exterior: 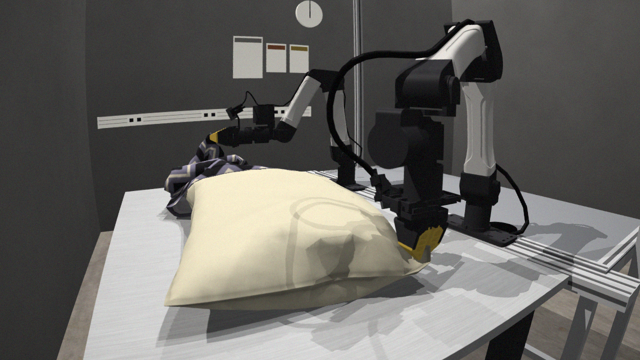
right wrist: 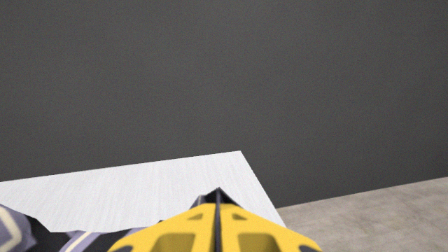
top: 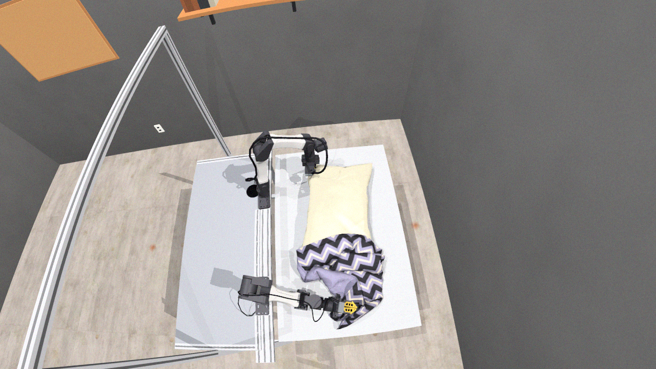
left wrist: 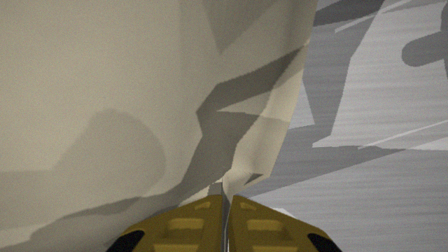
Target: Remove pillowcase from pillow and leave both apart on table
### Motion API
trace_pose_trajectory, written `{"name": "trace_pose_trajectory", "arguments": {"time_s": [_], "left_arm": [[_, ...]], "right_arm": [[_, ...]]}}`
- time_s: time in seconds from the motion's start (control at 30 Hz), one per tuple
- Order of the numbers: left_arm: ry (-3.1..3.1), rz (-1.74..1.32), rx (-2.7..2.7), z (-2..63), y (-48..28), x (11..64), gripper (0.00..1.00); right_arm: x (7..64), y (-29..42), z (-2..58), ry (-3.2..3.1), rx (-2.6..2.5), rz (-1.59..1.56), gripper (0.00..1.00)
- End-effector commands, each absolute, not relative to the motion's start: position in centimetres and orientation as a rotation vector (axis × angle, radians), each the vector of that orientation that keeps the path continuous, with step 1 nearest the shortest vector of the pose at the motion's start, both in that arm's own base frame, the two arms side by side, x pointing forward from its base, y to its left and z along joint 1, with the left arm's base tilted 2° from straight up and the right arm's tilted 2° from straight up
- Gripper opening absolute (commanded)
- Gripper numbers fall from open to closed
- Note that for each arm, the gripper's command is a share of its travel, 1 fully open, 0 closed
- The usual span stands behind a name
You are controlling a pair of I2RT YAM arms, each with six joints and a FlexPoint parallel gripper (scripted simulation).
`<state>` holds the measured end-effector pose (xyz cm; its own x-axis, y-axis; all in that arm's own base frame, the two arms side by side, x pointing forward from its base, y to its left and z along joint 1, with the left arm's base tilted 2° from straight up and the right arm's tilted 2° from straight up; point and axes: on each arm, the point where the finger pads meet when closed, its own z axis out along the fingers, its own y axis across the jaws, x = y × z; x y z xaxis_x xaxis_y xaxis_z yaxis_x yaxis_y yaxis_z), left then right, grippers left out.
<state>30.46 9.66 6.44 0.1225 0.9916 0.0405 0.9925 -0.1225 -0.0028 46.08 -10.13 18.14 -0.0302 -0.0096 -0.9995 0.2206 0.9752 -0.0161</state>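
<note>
The cream pillow (top: 338, 202) (exterior: 268, 232) (left wrist: 87, 70) lies on the white table, most of its length bare. The chevron pillowcase (top: 339, 250) (exterior: 196, 174) (right wrist: 45, 234) covers its end nearer the right arm; beyond that it is bunched, with lilac lining showing. My left gripper (exterior: 420, 256) (left wrist: 225, 206) is shut on the pillow's corner, low at the table. My right gripper (top: 355, 307) (exterior: 211, 136) (right wrist: 218, 214) is shut on the closed end of the pillowcase and holds it raised above the table. The pillow's end inside the case is hidden.
The white table (top: 398, 275) (exterior: 129, 250) (right wrist: 140, 189) has its far-side edge just beyond the pillow and its end edge close past the pillowcase. A metal rail (top: 263, 247) carries both arm bases. Shelves hang on the wall, away from the arms.
</note>
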Motion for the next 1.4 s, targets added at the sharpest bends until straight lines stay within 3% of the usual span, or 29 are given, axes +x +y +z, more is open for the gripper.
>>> {"name": "trace_pose_trajectory", "arguments": {"time_s": [0.0, 1.37], "left_arm": [[-2.041, -0.058, -2.368, 5.84, 9.16, 31.42, 0.0], [-2.041, -0.054, -2.372, 5.79, 9.03, 31.31, 0.06]], "right_arm": [[46.61, -9.98, 18.09, 1.591, 0.157, -0.18, 0.0], [46.61, -9.98, 18.09, 1.591, 0.157, -0.18, 0.0]]}}
